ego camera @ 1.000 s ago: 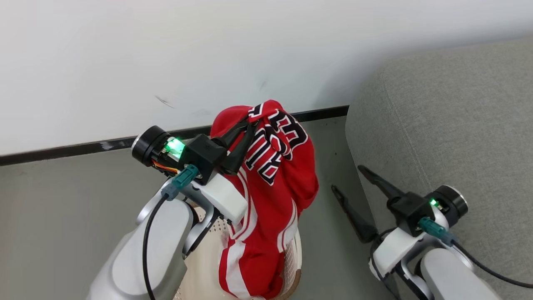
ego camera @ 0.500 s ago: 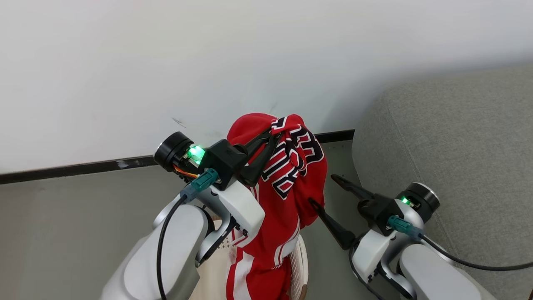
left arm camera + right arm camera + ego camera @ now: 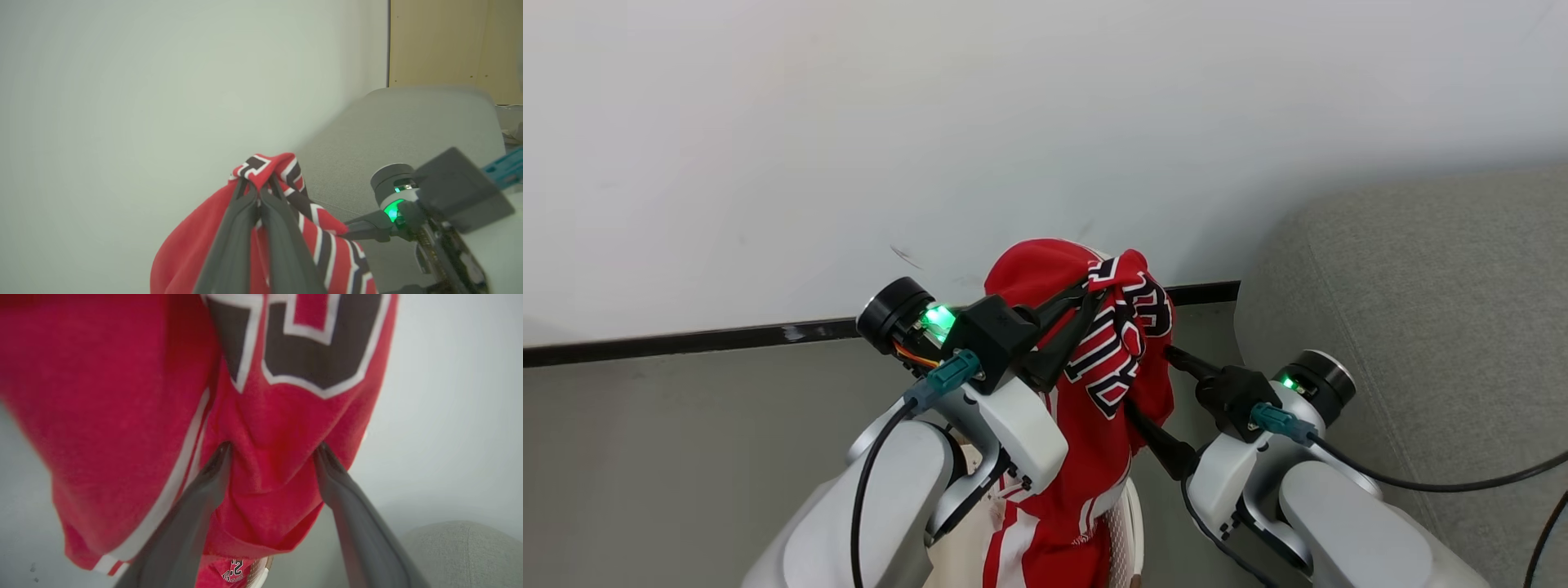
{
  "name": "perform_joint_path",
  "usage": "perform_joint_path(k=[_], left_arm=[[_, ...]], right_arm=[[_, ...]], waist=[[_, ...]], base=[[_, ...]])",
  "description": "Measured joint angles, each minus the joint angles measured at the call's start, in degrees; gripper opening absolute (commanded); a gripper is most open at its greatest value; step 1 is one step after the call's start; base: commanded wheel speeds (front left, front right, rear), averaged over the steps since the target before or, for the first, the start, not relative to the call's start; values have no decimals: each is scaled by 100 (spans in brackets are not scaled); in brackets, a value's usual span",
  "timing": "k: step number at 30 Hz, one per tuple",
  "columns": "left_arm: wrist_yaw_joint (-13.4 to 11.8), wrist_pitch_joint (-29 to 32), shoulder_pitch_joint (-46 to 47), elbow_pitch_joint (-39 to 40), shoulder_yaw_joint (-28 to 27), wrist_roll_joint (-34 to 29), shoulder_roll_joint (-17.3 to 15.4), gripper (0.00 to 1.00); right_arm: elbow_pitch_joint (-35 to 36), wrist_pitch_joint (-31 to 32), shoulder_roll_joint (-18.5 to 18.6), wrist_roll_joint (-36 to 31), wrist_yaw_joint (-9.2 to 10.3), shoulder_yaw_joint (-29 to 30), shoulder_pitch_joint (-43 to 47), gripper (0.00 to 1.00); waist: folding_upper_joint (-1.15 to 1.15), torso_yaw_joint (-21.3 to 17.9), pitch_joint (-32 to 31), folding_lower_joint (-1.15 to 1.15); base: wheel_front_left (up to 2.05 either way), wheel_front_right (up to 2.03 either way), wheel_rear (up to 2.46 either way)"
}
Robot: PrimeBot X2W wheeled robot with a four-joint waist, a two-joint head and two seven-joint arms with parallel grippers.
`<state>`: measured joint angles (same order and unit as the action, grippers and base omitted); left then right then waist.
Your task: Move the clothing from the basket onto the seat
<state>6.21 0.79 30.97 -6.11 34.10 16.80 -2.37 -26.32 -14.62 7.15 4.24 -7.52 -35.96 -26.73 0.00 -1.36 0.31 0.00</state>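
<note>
- It looked like a living-room corner of a home, or a room furnished as one.
- A large grey fabric sofa [image 3: 1421, 327] stood by a plain white wall [image 3: 849, 122].
- A dark skirting board [image 3: 686, 336] edged the smooth grey floor [image 3: 686, 457].
- A cream laundry basket [image 3: 1134, 527] sat below a red sports garment [image 3: 1090, 429].
- A pale wood panel [image 3: 453, 45] rose behind the sofa.

Red sports clothing [image 3: 1094, 408] with white stripes and dark, white-edged lettering hangs bunched in the air. Its lower end reaches down to a cream-white perforated plastic basket [image 3: 1125, 527]. A light grey fabric sofa seat [image 3: 1421, 310] stands near, on the right.
</note>
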Motion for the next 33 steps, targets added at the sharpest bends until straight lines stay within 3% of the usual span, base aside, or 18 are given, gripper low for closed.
perform_joint_path(k=[4, 5, 6, 8, 17, 29, 30, 31, 33], left_arm=[[0, 27, -36, 73, 75, 85, 0, 0], [0, 44, -50, 88, 90, 87, 1, 0], [0, 56, -75, 108, 102, 103, 1, 0], [-1, 70, -98, 121, 121, 127, 1, 0], [-129, 100, -213, 151, 110, 234, 4, 0], [-332, 81, -627, -7, -29, 398, 1, 0], [-339, 60, -662, -20, -36, 399, 1, 5], [-358, 47, -700, -26, -42, 422, 2, 21], [-380, 12, -739, -46, -46, 465, 0, 41]], right_arm=[[-51, 0, -55, -1, 0, -16, -144, 100], [-87, 0, -71, -4, 0, -41, -183, 90], [-125, 0, -85, -20, 0, -65, -204, 45], [-167, 0, -88, -25, 0, -107, -207, 0], [-233, 0, -122, -5, 0, -104, -207, 0], [105, 0, 153, 74, 0, 723, -180, 0], [171, 0, 185, 74, 0, 803, -179, 0], [232, 0, 216, 73, 0, 894, -179, 0], [358, 0, 288, 68, 0, 1059, -178, 0]], waist=[[0, 56, -41, 0], [0, 69, -49, 0], [0, 82, -58, 0], [0, 94, -65, 0], [0, 137, -89, 0], [0, -11, -59, 0], [0, -30, -56, 0], [0, -51, -52, 0], [0, -97, -46, 0]], base=[[0, 0, 0], [0, 0, 0], [0, 0, 0], [0, 0, 0], [0, 0, 0], [0, 0, 0], [0, 0, 0], [0, 0, 0], [0, 0, 0]])
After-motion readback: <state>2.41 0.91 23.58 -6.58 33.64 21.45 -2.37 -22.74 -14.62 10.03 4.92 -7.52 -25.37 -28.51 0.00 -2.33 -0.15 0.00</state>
